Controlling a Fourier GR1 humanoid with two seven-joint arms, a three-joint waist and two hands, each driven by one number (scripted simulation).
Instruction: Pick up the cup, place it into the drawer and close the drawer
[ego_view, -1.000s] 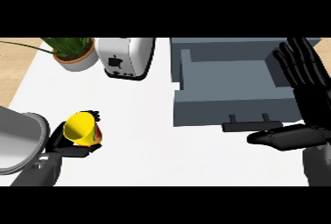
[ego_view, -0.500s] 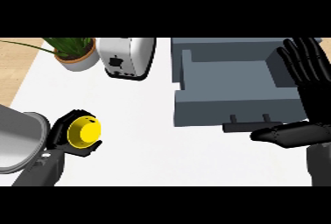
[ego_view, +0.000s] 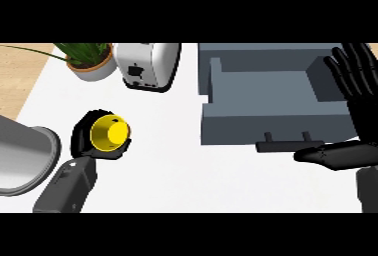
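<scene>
Gripping the yellow cup with the left hand, black fingers curled round its wall, low at the left of the white counter. Cannot tell whether lifted clear or touching the counter top. Sitting just beside a grey metal pot, below the potted plant and the white toaster, well apart from the open grey drawer at the right.

Judging by look: small, rigid, light, smooth-walled, so probably slippery under hard fingers. Mouth turned up toward the head view, hence possibly tilted. Best taken around the side wall, fingers one side and thumb opposite, as now, leaving the base free for setting down inside the drawer.

Resting at the right edge, the right hand: fingers straight, spread, pointing up, holding nothing, near the drawer handle.

Left to do: carrying across, lowering into the drawer, releasing, then pushing the front shut.
</scene>
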